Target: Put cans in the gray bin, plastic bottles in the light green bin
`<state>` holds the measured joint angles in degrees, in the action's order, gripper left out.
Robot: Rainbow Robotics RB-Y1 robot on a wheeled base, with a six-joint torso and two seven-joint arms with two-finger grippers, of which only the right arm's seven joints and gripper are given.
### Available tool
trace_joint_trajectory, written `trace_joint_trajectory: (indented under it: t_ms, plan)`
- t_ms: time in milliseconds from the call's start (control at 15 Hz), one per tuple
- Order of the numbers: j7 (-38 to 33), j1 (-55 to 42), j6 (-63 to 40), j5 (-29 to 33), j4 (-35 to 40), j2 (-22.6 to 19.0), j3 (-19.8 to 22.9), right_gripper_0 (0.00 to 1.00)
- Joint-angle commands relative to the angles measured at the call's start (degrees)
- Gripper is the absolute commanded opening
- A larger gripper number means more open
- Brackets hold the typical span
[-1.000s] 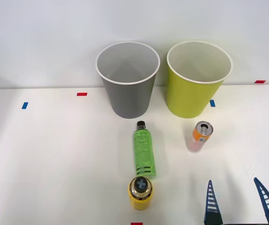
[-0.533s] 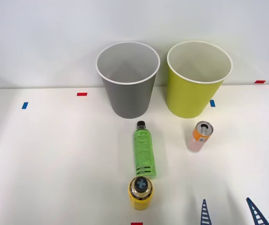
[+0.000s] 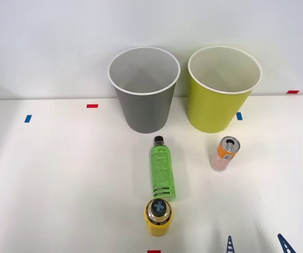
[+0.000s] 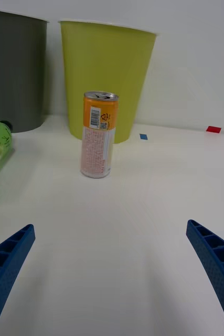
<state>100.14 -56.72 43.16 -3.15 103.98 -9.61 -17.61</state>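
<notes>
Upright orange-and-pink can (image 4: 97, 134) before light green bin (image 4: 107, 73).

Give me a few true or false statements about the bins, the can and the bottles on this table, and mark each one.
1. The orange-and-pink can stands upright. True.
2. The green bottle stands upright. False: it lies on its side.
3. The gray bin is to the robot's left of the light green bin. True.
4. The right gripper is shut on the can. False: it is open, holding nothing.
5. The yellow bottle is inside a bin. False: it is on the table.
</notes>
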Motion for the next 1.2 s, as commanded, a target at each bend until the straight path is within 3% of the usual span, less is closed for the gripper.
trace_joint_trajectory:
  t_ms: [67,1200]
  plan:
    - [0.5,-0.1,0.0,0.0,0.0,-0.6,0.5,1.00]
    - [0.5,-0.1,0.0,0.0,0.0,-0.6,0.5,1.00]
